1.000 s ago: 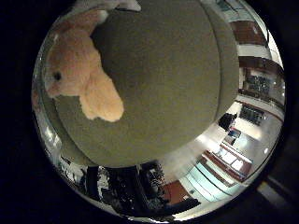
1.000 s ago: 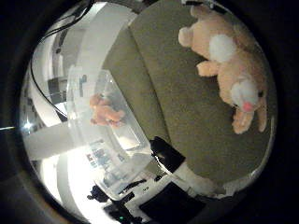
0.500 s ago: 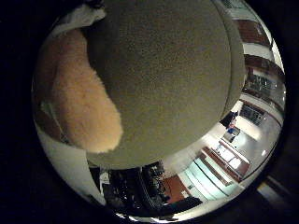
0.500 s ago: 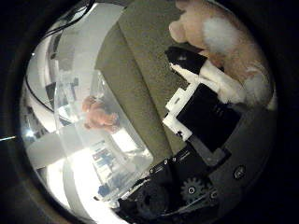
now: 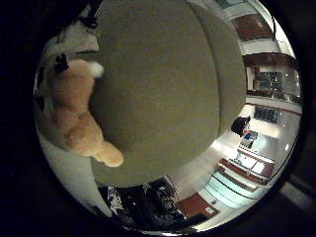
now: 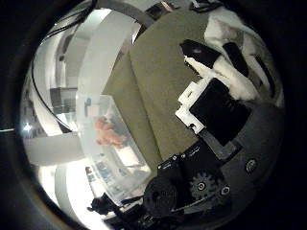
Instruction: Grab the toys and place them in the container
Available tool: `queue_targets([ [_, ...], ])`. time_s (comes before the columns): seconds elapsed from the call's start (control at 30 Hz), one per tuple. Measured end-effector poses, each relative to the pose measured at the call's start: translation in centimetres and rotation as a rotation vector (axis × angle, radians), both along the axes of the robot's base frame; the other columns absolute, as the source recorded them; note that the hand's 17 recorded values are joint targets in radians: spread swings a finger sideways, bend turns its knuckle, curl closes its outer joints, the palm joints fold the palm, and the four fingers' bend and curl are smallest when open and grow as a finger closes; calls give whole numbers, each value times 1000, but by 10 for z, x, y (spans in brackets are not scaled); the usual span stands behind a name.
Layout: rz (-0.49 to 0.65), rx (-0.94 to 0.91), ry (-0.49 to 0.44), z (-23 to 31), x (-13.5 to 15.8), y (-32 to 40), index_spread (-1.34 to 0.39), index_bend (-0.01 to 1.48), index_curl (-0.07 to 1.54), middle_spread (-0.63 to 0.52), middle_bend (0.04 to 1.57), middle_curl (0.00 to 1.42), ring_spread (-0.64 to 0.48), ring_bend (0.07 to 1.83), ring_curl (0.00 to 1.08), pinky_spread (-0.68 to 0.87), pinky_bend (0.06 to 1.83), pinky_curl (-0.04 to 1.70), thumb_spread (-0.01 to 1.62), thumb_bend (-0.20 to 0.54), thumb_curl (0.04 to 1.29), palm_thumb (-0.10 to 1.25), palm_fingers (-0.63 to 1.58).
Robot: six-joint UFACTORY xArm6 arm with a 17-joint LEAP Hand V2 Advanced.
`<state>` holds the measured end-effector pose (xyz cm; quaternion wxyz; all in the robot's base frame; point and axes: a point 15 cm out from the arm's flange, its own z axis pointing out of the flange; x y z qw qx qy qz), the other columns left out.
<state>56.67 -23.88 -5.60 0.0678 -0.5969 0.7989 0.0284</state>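
A tan plush rabbit [image 5: 74,118] with a white tail lies close against the palm, over the olive green table top [image 5: 163,89]. White and black parts of my hand [image 6: 216,110] curl across the thumb side view, and the hand's white covering shows around the fingers [image 6: 201,52]. They appear closed round the toy. Beside the green top stands a clear plastic container [image 6: 112,165] with a small orange toy [image 6: 108,134] inside it.
The green top ends in a rounded edge [image 5: 222,113], with room floor and shelving [image 5: 256,163] beyond. Dark equipment [image 5: 148,205] sits below that edge. A white curved surface [image 6: 96,62] runs alongside the container.
My fingers came into the thumb side view and have curled over the rabbit. The toy first filled more of the little finger side view, and now sits to one side with its legs hanging.
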Motion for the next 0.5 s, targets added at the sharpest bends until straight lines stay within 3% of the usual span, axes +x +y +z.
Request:
queue_targets([
  [0.33,54,-12,-51,109,-16,18,-329,1016,1032,-238,1218,1033,-272,1357,894,-155,1618,661,1004,-13,574,1128,986],
  [0.5,81,-18,-69,142,-27,32,-326,1015,1048,-229,1220,1025,-276,1346,908,-158,1587,706,1018,-24,582,1055,991],
])
